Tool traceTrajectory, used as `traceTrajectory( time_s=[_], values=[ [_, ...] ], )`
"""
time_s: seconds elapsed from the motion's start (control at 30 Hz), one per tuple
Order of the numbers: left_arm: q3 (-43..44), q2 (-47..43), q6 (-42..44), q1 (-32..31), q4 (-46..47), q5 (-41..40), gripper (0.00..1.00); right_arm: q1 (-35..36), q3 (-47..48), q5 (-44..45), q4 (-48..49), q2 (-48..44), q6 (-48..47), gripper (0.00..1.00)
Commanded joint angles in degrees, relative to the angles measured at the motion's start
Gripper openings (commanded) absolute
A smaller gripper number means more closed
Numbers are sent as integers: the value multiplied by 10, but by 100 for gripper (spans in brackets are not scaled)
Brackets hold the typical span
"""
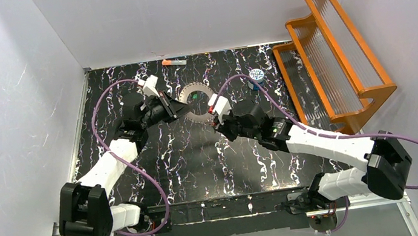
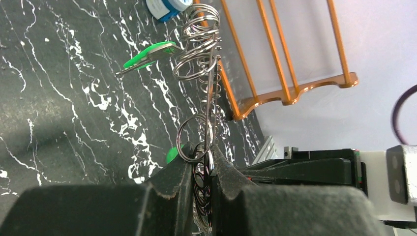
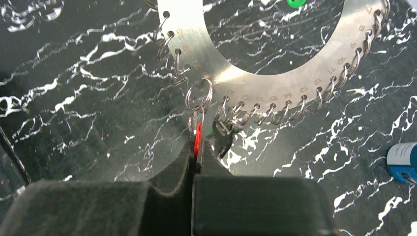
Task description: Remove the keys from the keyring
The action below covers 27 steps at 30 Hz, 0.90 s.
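Note:
The keyring [image 1: 195, 101] is a flat grey toothed ring with many small split rings along its edge, at the far middle of the table. My left gripper [image 1: 178, 107] is shut on its left edge; in the left wrist view the ring [image 2: 212, 83] stands edge-on between my fingers [image 2: 201, 157]. A green key [image 2: 150, 53] hangs from it, and a second green head [image 2: 172, 155] peeks out beside my finger. My right gripper [image 1: 213, 115] is shut on the red key [image 3: 197, 136], which hangs from a split ring on the keyring [image 3: 275, 73]. A green key head [image 3: 295, 2] shows inside the hole.
A blue-and-white canister [image 1: 256, 75] stands right of the ring. An orange-and-grey stick [image 1: 173, 62] lies at the far edge. An orange wooden rack [image 1: 332, 53] fills the far right. White walls enclose the black marbled table [image 1: 201, 168].

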Motion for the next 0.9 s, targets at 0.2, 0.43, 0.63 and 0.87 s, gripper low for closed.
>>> traceTrajectory(
  time_s=[0.2,0.43,0.63,0.87],
  values=[
    [43,0,110,9,-95,-56,0,2,100,55,-216,26,-38,1],
    [59,8,139,10,-141,-85,0,2,133,51,-273,23,-44,1],
    [69,19,159,9,-161,-86,0,2,180,25,-333,49,-47,1],
    [83,45,174,9,-183,-69,0,2,273,-3,-420,98,-51,1]
  ],
)
